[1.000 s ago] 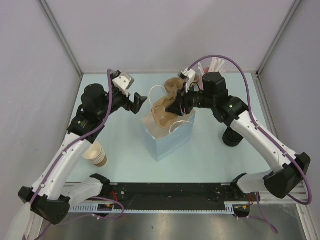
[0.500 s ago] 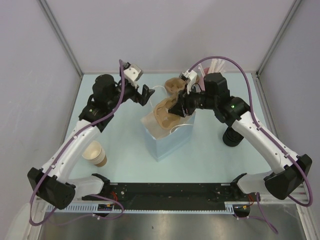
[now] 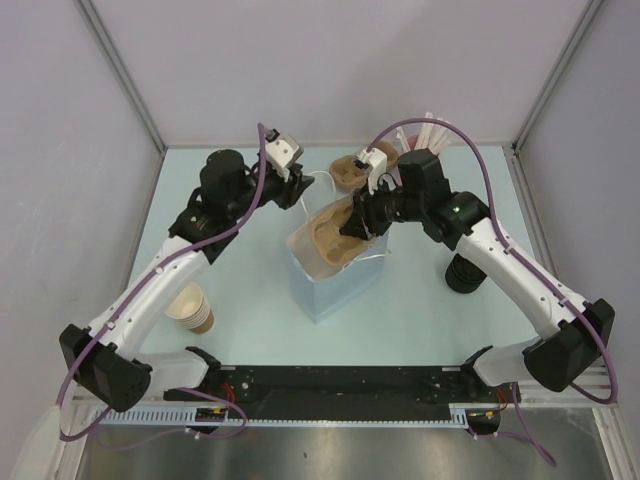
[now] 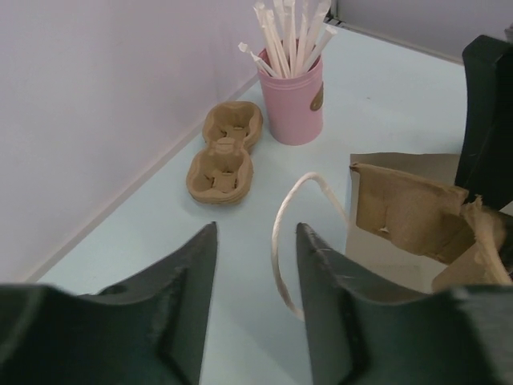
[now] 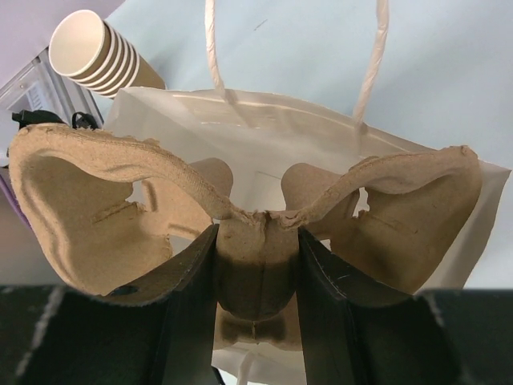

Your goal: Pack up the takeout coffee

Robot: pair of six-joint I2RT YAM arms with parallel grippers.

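Observation:
A stack of round black lids stands on the table, beside my right forearm. My right gripper (image 3: 358, 215) (image 5: 256, 228) is shut on the middle of a brown cardboard cup carrier (image 3: 328, 235) (image 5: 80, 208). It holds the carrier in the open mouth of a pale blue paper bag (image 3: 335, 285) (image 5: 264, 144). My left gripper (image 3: 300, 185) (image 4: 255, 227) is open at the bag's far left side. The bag's white handle loop (image 4: 276, 241) lies between its fingertips, unclamped.
A second cardboard carrier (image 3: 350, 172) (image 4: 224, 156) lies on the table behind the bag. A pink cup of white straws (image 3: 415, 140) (image 4: 295, 96) stands at the back. A stack of lidless tan cups (image 3: 192, 308) (image 5: 100, 50) lies at the front left.
My left arm has swung right, up to the bag's handle, and its jaws have narrowed. The right gripper has shifted slightly lower with the carrier.

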